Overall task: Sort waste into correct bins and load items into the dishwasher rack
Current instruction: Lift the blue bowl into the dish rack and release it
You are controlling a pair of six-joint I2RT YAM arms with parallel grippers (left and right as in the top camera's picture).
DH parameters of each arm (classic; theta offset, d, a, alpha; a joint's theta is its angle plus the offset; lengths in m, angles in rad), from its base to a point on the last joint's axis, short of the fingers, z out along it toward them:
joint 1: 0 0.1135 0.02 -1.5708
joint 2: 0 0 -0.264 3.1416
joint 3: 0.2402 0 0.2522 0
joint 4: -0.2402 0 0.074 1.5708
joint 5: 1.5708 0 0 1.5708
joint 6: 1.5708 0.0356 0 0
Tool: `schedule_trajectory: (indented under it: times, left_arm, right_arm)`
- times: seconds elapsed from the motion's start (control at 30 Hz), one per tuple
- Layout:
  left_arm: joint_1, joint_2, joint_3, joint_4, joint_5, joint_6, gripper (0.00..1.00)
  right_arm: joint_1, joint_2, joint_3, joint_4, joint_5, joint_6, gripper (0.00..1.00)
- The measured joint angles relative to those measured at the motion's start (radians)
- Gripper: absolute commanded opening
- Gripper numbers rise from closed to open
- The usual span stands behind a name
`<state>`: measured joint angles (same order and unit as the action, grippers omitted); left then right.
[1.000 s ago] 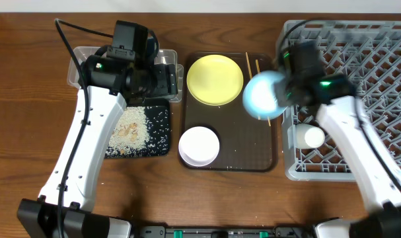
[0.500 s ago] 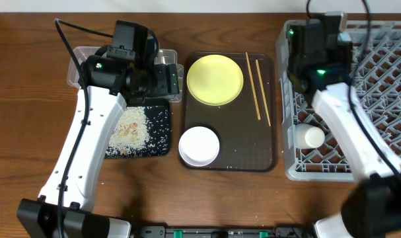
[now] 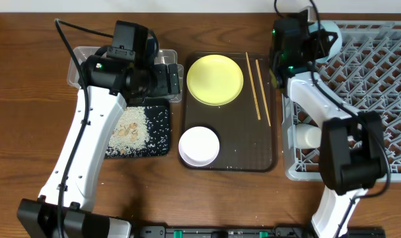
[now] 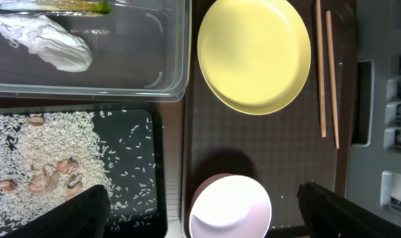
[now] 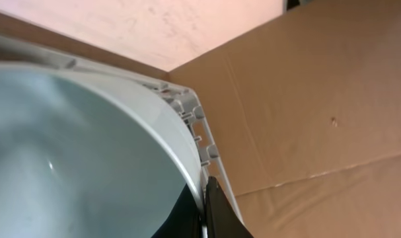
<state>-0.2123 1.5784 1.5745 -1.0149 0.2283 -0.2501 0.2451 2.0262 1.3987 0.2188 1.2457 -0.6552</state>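
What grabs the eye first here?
The bright yellow plate sits at the far end of the dark brown serving tray, with a white bowl nearer. Left of the tray, white rice is strewn over the black tray. On the right, the right gripper pinches the rim of a light blue bowl at the far-left corner of the grey dishwasher rack.
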Motion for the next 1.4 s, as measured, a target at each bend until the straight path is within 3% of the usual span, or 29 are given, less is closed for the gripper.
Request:
schedule_trajectory:
  times: [0.4, 0.7, 1.2, 1.4]
  left_arm:
    - [0.000, 0.000, 0.000, 0.001, 0.000, 0.000, 0.95]
    - [0.000, 0.000, 0.000, 0.001, 0.000, 0.000, 0.95]
    - [0.000, 0.000, 0.000, 0.001, 0.000, 0.000, 0.95]
    - [0.000, 0.000, 0.000, 0.001, 0.000, 0.000, 0.95]
  right_arm:
    - [0.002, 0.071, 0.005, 0.116, 0.028, -0.168, 0.01]
    - [0.001, 0.113, 0.005, 0.393, 0.024, -0.325, 0.01]
    - [0.002, 0.114, 0.005, 0.263, -0.059, -0.334, 0.01]
    - [0.018, 0.114, 0.005, 0.249, -0.058, -0.316, 0.28]
